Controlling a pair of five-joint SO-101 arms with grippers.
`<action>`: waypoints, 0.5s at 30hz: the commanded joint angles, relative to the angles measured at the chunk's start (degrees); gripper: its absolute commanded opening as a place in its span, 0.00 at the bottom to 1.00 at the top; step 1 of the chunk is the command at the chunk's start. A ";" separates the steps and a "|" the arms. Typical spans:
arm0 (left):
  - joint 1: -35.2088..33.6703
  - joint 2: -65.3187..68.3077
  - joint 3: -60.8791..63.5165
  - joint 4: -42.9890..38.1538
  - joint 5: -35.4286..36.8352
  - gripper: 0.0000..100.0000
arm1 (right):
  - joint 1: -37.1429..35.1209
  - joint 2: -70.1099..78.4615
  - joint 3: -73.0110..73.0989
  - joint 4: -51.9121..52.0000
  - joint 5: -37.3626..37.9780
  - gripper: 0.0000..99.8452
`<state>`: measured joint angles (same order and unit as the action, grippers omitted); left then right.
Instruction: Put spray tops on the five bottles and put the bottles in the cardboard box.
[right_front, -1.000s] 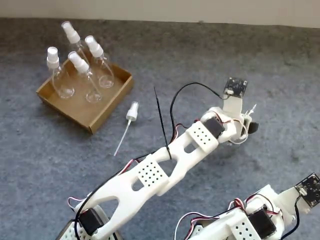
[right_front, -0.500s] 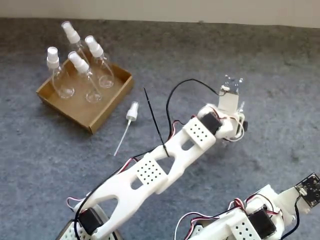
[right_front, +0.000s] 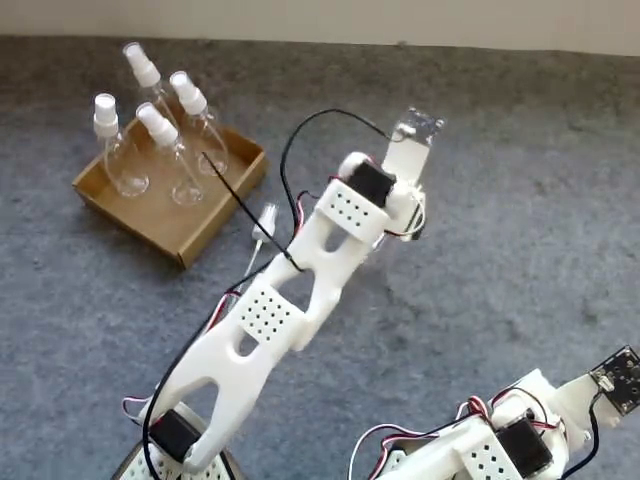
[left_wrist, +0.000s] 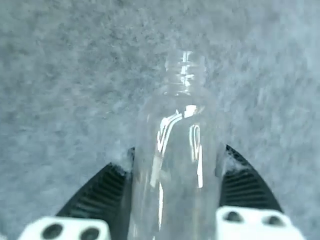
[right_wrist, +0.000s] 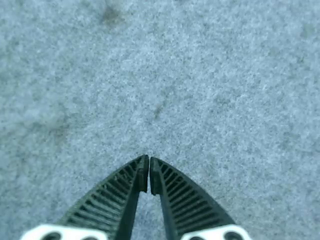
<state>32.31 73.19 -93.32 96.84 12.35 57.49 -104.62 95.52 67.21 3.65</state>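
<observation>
Left gripper (left_wrist: 179, 152) grips the uncapped bottle (left_wrist: 182, 100) mid-body; probably light, slick, thin-walled, so squeeze gently. Right gripper (right_wrist: 149, 171) pinched closed, empty.

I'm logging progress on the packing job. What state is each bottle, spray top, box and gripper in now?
Brown cardboard box: open, four bottles inside.
Four clear plastic bottles: white spray tops on, standing in the box.
Fifth clear plastic bottle: uncapped, held by the left gripper.
Left gripper: shut on that bottle.
Loose white spray top: lying on the grey carpet, unfitted.
Right gripper: shut, empty.
</observation>
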 joint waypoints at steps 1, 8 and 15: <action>-5.49 -8.57 -2.15 4.13 -9.58 0.11 | 0.75 -0.75 6.90 0.40 0.00 0.00; -11.47 -16.66 -2.15 4.48 -9.67 0.11 | 0.84 -0.75 6.90 0.40 0.00 0.00; -11.21 -29.05 6.81 4.48 -13.19 0.11 | 0.84 -0.75 6.90 0.40 0.00 0.00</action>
<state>21.32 54.99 -92.44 100.88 2.86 57.49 -104.62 95.52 67.21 3.65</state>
